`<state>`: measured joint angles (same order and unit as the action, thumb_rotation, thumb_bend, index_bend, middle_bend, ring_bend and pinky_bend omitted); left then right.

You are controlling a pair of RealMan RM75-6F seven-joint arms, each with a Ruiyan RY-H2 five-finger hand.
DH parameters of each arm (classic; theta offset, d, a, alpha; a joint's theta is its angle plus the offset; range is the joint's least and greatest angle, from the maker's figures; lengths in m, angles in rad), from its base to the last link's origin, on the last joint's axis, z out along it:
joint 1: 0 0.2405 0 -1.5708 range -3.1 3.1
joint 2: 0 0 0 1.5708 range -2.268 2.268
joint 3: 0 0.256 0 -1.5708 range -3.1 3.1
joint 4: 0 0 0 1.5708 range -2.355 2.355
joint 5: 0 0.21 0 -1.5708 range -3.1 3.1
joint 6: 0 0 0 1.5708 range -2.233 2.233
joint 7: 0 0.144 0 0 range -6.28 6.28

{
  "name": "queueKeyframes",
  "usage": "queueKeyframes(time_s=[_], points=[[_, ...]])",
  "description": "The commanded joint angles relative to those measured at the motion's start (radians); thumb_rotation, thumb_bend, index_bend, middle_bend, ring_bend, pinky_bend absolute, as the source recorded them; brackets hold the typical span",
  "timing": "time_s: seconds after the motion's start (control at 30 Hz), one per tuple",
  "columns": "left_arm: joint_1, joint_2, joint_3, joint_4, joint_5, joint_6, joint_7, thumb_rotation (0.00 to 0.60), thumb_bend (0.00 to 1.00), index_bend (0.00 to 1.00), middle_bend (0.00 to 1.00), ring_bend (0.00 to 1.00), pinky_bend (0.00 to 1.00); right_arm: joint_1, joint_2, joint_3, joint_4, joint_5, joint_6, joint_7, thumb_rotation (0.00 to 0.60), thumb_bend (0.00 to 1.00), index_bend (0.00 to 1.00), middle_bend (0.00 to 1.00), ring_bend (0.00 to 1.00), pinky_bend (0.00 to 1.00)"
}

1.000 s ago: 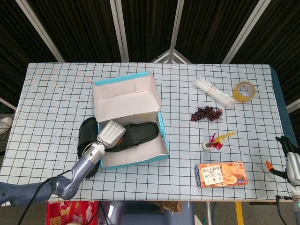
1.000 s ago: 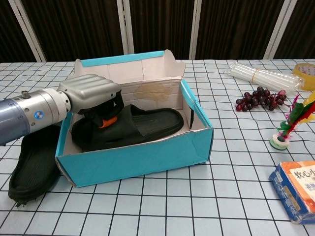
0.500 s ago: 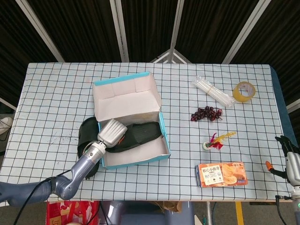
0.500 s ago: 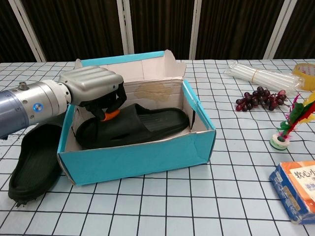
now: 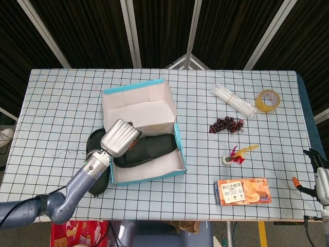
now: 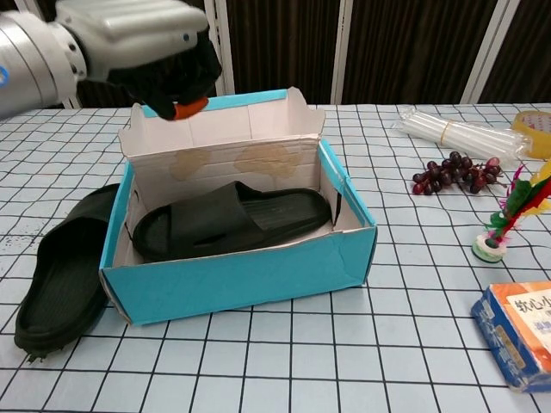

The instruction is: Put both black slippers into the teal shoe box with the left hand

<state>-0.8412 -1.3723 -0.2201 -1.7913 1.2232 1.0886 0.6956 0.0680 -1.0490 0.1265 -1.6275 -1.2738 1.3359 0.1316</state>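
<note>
One black slipper [image 5: 149, 149] [image 6: 228, 225] lies flat inside the teal shoe box [image 5: 149, 176] [image 6: 241, 280], whose lid stands up at the back. The other black slipper [image 5: 94, 140] [image 6: 60, 275] lies on the table, close against the box's left wall. My left hand [image 5: 119, 137] [image 6: 142, 47] hovers well above the box's left end, its fingers curled in with nothing in them. It touches neither slipper. My right hand [image 5: 320, 179] shows only at the right edge of the head view, raised beside the table; how its fingers lie is unclear.
Right of the box lie a bunch of dark grapes [image 5: 226, 124] [image 6: 452, 172], a bundle of clear tubes [image 5: 234, 100], a tape roll [image 5: 268, 100], a feathered shuttlecock [image 5: 237, 155] [image 6: 508, 215] and an orange snack box [image 5: 243, 191].
My left hand let go of the slipper in the box and rose clear above it. The slipper now lies flat inside. The outer slipper and the right hand stayed put.
</note>
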Motion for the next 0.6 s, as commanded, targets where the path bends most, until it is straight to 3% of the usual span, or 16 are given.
queueKeyframes(time_s=[0.03,0.13,0.27,0.37,0.47,0.6], points=[[0.063,0.130,-0.011,-0.142,0.040,0.091,0.001,0.600,0.59,0.68,0.73,0.55,0.79,-0.004,0.004,-0.002,-0.005,-0.006,0.006,0.004,0.600,0.31,0.15,0.11,0.18,0.19],[0.125,0.245,0.020,-0.235,0.056,0.124,-0.017,0.600,0.49,0.54,0.58,0.44,0.67,-0.007,0.009,-0.002,-0.009,-0.008,0.011,0.008,0.600,0.31,0.15,0.11,0.18,0.19],[0.188,0.374,0.058,-0.316,0.030,0.126,-0.060,0.600,0.29,0.28,0.28,0.22,0.42,-0.010,0.013,-0.002,-0.016,-0.011,0.016,0.010,0.600,0.31,0.15,0.11,0.18,0.19],[0.229,0.462,0.091,-0.353,0.011,0.112,-0.100,0.600,0.19,0.17,0.13,0.10,0.34,-0.011,0.014,-0.002,-0.022,-0.015,0.021,0.008,0.600,0.31,0.15,0.11,0.18,0.19],[0.264,0.518,0.129,-0.346,0.031,0.096,-0.140,0.600,0.13,0.11,0.04,0.02,0.31,-0.011,0.015,-0.003,-0.027,-0.017,0.023,0.004,0.600,0.31,0.15,0.11,0.18,0.19],[0.314,0.524,0.168,-0.323,0.066,0.097,-0.233,0.600,0.12,0.08,0.03,0.00,0.30,-0.011,0.017,-0.004,-0.030,-0.018,0.022,0.002,0.600,0.31,0.15,0.11,0.18,0.19]])
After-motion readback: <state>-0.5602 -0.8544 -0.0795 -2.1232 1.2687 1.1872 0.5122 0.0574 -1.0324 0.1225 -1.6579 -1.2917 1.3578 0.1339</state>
